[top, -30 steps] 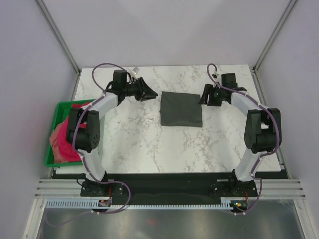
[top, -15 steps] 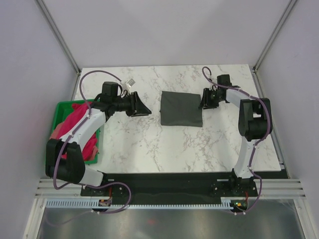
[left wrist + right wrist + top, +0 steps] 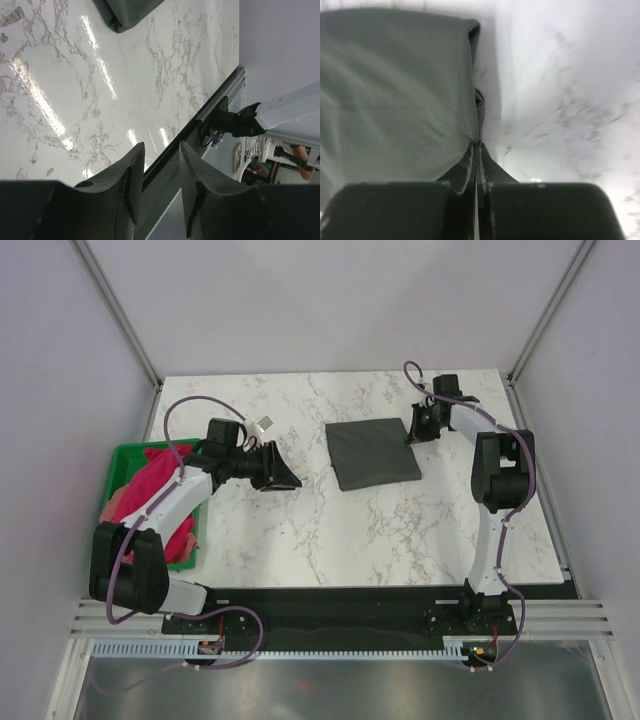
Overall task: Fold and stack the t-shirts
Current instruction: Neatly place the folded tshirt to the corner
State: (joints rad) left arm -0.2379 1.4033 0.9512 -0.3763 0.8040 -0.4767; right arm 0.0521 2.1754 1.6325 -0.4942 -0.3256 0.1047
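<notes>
The dark charcoal t-shirt [image 3: 372, 452] lies folded into a rectangle at the middle back of the table, turned slightly askew. In the right wrist view the same dark t-shirt [image 3: 395, 85] fills the left side. My right gripper [image 3: 415, 427] is shut at its right edge, and the closed tips [image 3: 479, 145] pinch the cloth's border. My left gripper [image 3: 285, 477] hovers left of the shirt and is open, with nothing between its fingers [image 3: 161, 150]. A corner of the dark shirt [image 3: 125, 12] shows at the top of the left wrist view. The magenta-pink t-shirt [image 3: 150, 485] and the salmon-pink t-shirt [image 3: 112, 505] lie bunched in the bin.
A green plastic bin [image 3: 125, 450] stands at the table's left edge, beside the left arm. White marble tabletop [image 3: 330, 530] stretches between the shirt and the arm bases. Metal frame posts [image 3: 115, 310] rise at the back corners.
My right gripper closed on the dark shirt's right edge and moved slightly back, turning the shirt counter-clockwise. My left arm swung down and left, its gripper drawing away from the shirt.
</notes>
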